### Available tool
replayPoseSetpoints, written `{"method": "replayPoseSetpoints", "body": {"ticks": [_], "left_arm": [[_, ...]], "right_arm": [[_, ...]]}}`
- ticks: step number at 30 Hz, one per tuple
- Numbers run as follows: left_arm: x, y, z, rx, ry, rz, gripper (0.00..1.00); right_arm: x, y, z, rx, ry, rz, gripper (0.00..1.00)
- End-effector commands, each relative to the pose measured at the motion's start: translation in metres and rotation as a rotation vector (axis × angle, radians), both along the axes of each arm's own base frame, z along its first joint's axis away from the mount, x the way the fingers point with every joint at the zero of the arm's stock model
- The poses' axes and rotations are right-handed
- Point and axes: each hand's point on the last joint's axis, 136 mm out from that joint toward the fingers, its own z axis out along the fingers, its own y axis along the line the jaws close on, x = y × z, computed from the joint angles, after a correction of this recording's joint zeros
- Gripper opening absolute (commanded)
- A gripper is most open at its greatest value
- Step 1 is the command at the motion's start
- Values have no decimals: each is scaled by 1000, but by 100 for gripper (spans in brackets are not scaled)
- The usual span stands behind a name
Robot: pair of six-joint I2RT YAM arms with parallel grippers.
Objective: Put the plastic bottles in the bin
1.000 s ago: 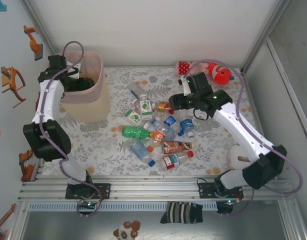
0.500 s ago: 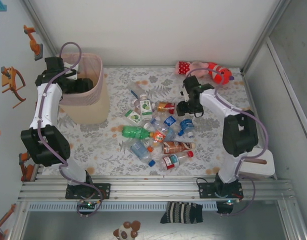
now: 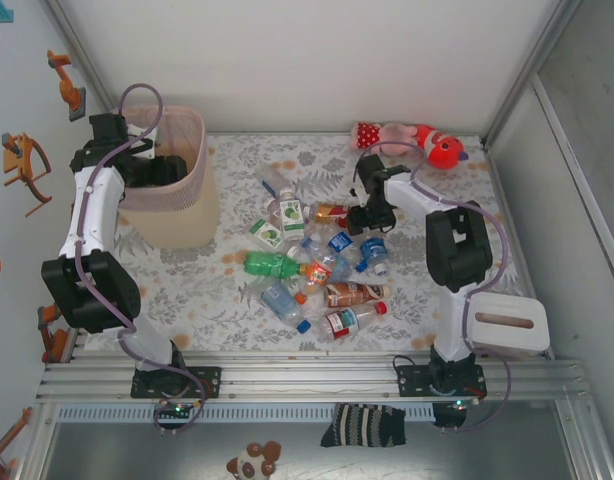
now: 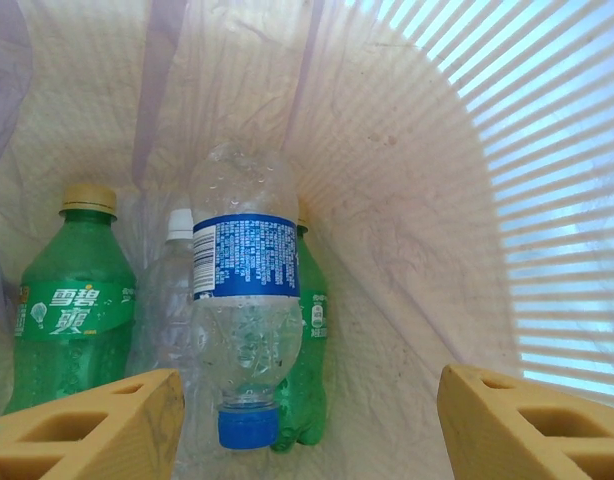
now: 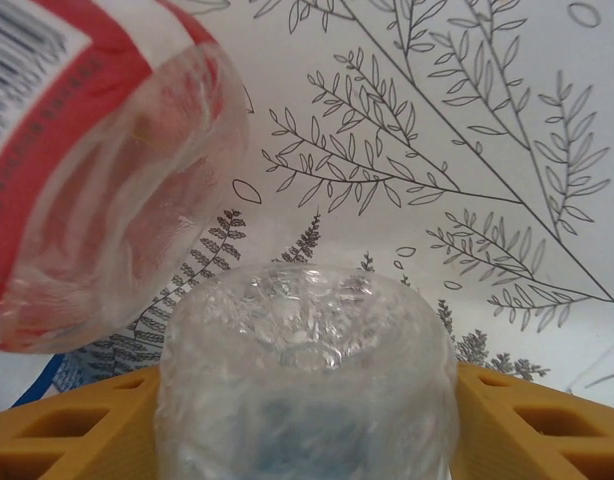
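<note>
The pale pink bin (image 3: 177,215) stands at the far left of the table. My left gripper (image 3: 165,170) hangs inside it, open and holding nothing. Its wrist view shows the bin wall (image 4: 417,200), my left gripper (image 4: 307,430), a clear blue-labelled bottle (image 4: 245,300) lying cap-down, and a green bottle (image 4: 72,310). Several plastic bottles lie heaped mid-table, among them a green one (image 3: 270,264) and a red-labelled one (image 3: 347,320). My right gripper (image 3: 372,218) is down at the heap's far right. There my right gripper (image 5: 307,420) is closing on a clear bottle (image 5: 307,350), beside a red-labelled bottle (image 5: 87,150).
A pink-and-red plush toy (image 3: 427,143) lies along the back edge at the right. A white box with a slot (image 3: 505,325) sits at the near right corner. Enclosure walls close in the table on the left, back and right.
My right arm has drawn in and lowered its gripper onto the heap, and its jaws have narrowed onto the clear bottle. The white box is now uncovered. The left arm has not moved.
</note>
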Motion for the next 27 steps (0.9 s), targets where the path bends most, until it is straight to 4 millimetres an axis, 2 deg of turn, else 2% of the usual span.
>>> {"method": "replayPoseSetpoints", "body": {"ticks": [1, 9, 13, 16, 21, 27], "left_arm": [[-5, -2, 14, -33, -30, 2, 67], [-5, -3, 14, -40, -30, 0, 67], [-5, -3, 14, -41, -31, 0, 67], [-4, -3, 15, -42, -34, 2, 68], [0, -2, 27, -35, -75, 5, 68], [2, -3, 57, -44, -145, 14, 69]], "right_arm": [[2, -2, 1, -4, 12, 21, 64], [2, -5, 1, -15, 10, 24, 57], [3, -7, 13, -20, -15, 18, 53], [2, -10, 31, -17, -54, 6, 52], [-5, -13, 65, 14, -122, -23, 52], [-23, -18, 107, 57, -202, -41, 52]]}}
